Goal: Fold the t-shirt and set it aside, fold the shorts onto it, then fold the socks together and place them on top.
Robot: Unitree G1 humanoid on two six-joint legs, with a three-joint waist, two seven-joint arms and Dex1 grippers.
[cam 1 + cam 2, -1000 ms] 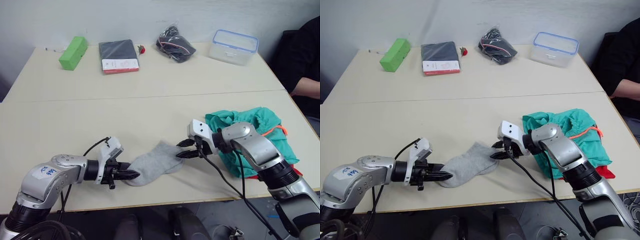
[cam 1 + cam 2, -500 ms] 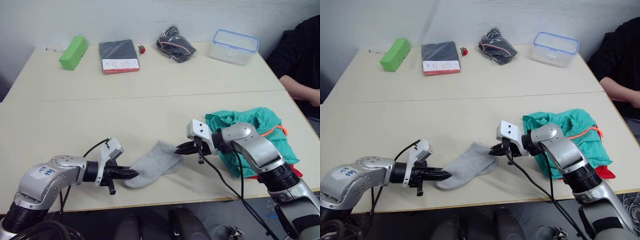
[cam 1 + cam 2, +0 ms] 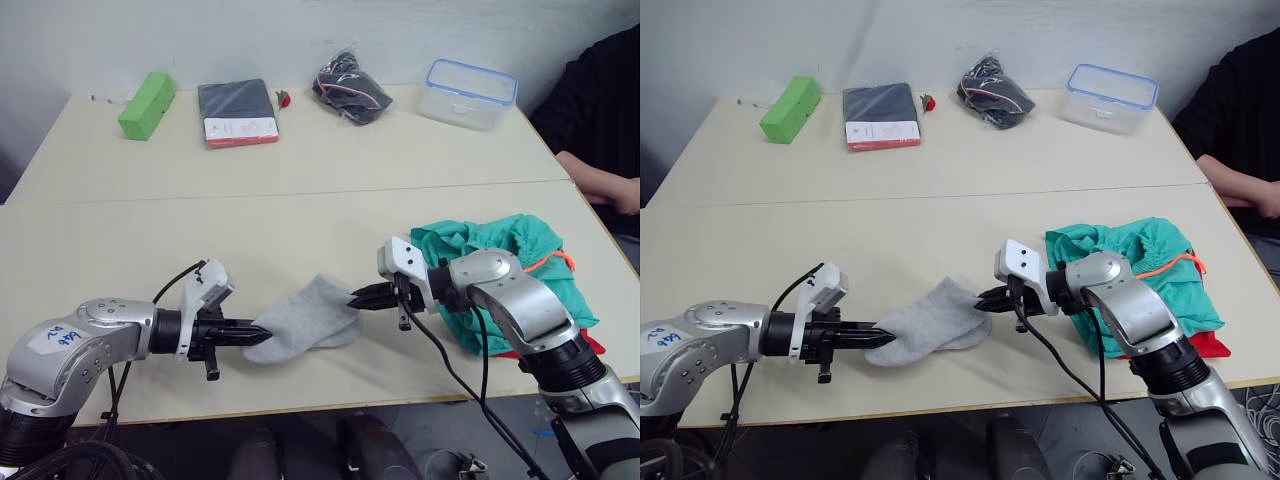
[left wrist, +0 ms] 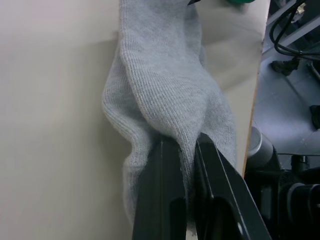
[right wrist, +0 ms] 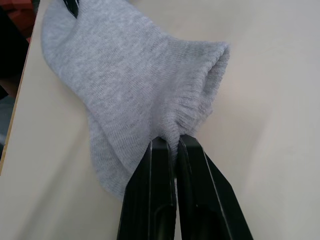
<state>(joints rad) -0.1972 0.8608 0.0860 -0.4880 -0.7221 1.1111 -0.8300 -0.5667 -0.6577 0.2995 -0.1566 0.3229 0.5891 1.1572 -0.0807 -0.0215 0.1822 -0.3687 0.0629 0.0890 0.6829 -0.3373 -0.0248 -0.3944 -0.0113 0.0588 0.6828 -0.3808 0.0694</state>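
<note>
Across the beige table (image 3: pixel 300 200) my left gripper (image 3: pixel 256 338) and right gripper (image 3: pixel 358 298) each pinch an opposite end of the socks (image 3: pixel 305 320), stretched lengthwise between them.

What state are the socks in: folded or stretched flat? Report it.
Stretched flat, not folded: the socks are held just above the table, pinched at opposite ends by left tool and right tool.

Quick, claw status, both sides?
Left claw: closed, pinching the toe end of the socks.
Right claw: closed, pinching the socks' cuff end.
</note>
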